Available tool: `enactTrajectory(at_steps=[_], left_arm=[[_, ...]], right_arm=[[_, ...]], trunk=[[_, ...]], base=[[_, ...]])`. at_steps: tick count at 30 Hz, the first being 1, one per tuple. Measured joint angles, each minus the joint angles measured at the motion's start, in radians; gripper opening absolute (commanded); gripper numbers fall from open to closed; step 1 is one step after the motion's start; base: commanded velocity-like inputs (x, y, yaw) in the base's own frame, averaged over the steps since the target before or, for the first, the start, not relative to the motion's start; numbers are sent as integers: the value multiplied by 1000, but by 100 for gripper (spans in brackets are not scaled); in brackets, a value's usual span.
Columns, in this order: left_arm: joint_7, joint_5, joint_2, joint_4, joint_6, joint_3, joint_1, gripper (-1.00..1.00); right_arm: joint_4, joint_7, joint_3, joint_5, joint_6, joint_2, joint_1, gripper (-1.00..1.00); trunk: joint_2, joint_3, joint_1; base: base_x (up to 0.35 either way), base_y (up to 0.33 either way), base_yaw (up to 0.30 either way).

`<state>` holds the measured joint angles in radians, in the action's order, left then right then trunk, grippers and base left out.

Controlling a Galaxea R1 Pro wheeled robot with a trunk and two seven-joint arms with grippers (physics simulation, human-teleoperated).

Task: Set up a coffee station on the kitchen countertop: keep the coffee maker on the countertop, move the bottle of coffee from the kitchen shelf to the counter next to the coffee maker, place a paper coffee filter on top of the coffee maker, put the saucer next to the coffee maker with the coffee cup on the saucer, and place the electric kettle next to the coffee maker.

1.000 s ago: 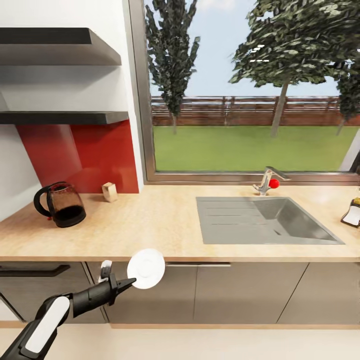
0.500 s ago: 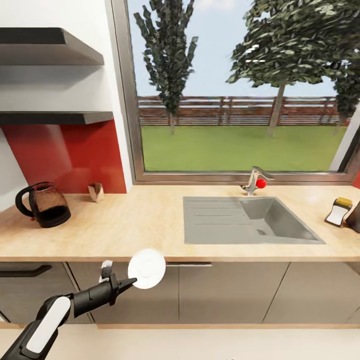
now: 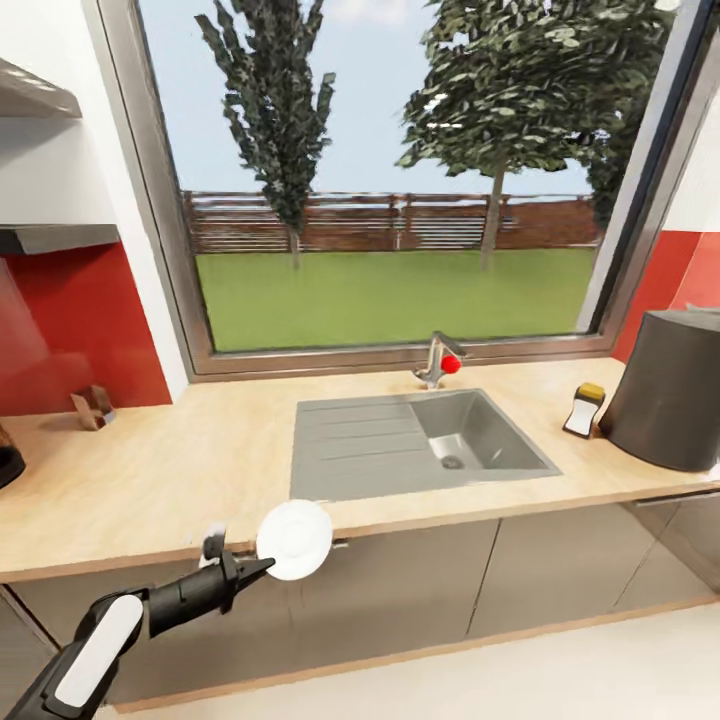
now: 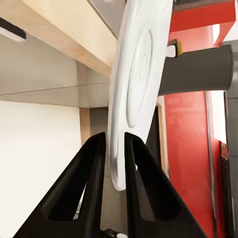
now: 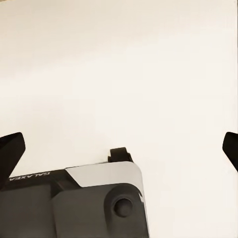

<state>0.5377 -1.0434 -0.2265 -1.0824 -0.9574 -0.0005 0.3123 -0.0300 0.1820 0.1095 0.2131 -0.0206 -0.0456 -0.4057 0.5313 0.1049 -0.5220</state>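
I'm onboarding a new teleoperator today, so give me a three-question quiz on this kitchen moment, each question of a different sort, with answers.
1. True or false: the left gripper is pinching the saucer by its rim.
2. Multiple choice: the bottle of coffee stands (A) inside the sink, (B) on the kitchen countertop beside the coffee maker, (C) on a wall shelf.
3. Fill in: the saucer is held in front of the grey cabinet fronts, below the countertop's ____ edge.

Key: 1 true; 2 B; 3 front.
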Motion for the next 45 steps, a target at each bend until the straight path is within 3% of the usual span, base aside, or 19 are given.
enactTrajectory(at_steps=[9,17,20,22,23,26,29,33,45], left_arm=[[0,-2,1,15,0,-1,0,-100],[-1,-1,2,14,-1,-1,0,-100],[-32,9,40,3,-1,1,1,-100],[-59,3,49,-1,-4,-1,6,-100],[-129,1,94,-3,-7,-2,16,-100],[-274,-11,183,1,-10,2,58,-100],[-397,-36,237,9,-11,4,126,-100],[-430,-57,256,10,-6,3,142,-100],[-435,-58,259,12,-3,26,141,-100]], right_arm=[[0,1,0,1,0,-1,0,100],[0,1,0,1,1,-2,0,100],[-4,-1,0,1,1,-3,0,100],[-5,-1,0,1,1,-3,0,100],[-6,-2,0,1,1,-3,0,100],[-6,-2,0,1,1,-3,0,100],[-4,-2,0,1,1,-3,0,100],[0,-1,-1,1,1,-3,0,100],[0,2,-2,1,0,-2,0,100]], trunk=[[0,0,0],[0,0,-1],[0,0,-1],[0,0,-1],[0,0,-1],[-1,0,0],[0,0,0],[0,0,0],[0,0,0]], base=[[216,-207,-300],[-48,-263,-240],[-205,-232,-10],[-170,-225,-3],[-93,-208,-1],[-36,-175,0],[2,-114,0],[182,-106,0],[262,-158,0]])
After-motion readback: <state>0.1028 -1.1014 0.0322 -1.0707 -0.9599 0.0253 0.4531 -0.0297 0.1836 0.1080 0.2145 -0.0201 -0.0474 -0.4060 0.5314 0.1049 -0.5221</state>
